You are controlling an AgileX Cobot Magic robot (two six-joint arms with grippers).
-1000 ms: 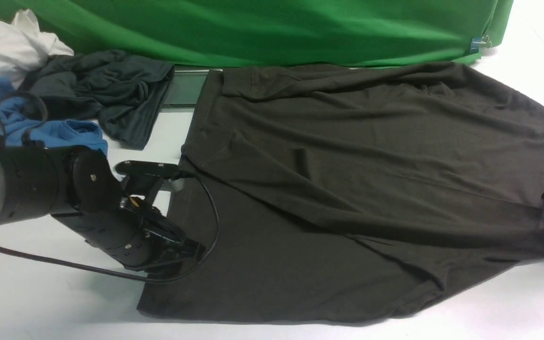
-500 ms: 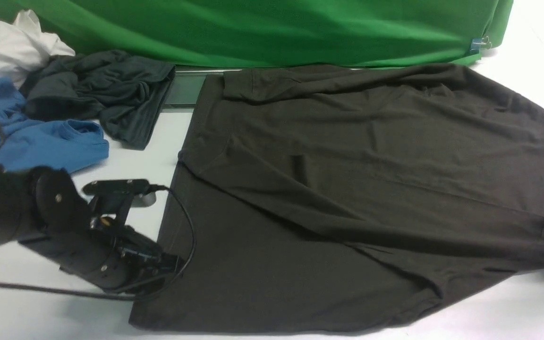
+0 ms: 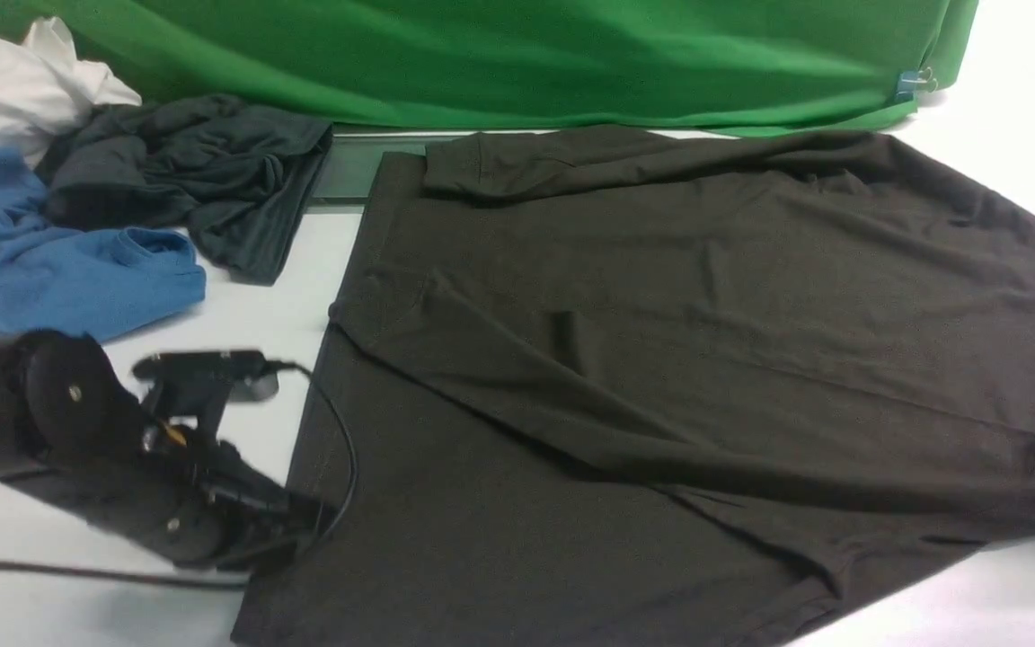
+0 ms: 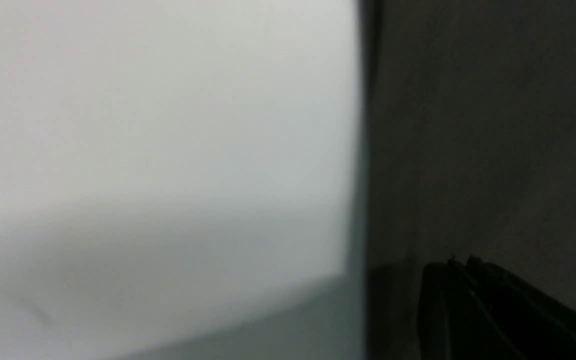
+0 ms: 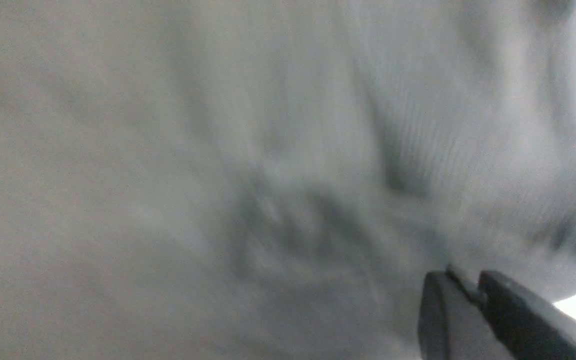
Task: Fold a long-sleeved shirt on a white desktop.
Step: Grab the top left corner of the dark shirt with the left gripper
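One hem corner of the shirt (image 3: 661, 359), spread on the surface (image 3: 239, 314), sits pinched in the closed left gripper (image 4: 460, 262), likely for straightening; the right gripper (image 5: 463, 280) hovers over it, its jaws slightly open.

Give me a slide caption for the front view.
Dark long-sleeved shirt spread on the white desktop, left gripper shut at its hem, other clothes piled far-left.

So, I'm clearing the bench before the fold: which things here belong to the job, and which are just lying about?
Job: large dark brownish-black long-sleeved shirt; smooth white desktop; left tool, gripping its hem.
Lying about: crumpled dark grey garment; bright blue shirt; crumpled white cloth; green cloth backdrop.
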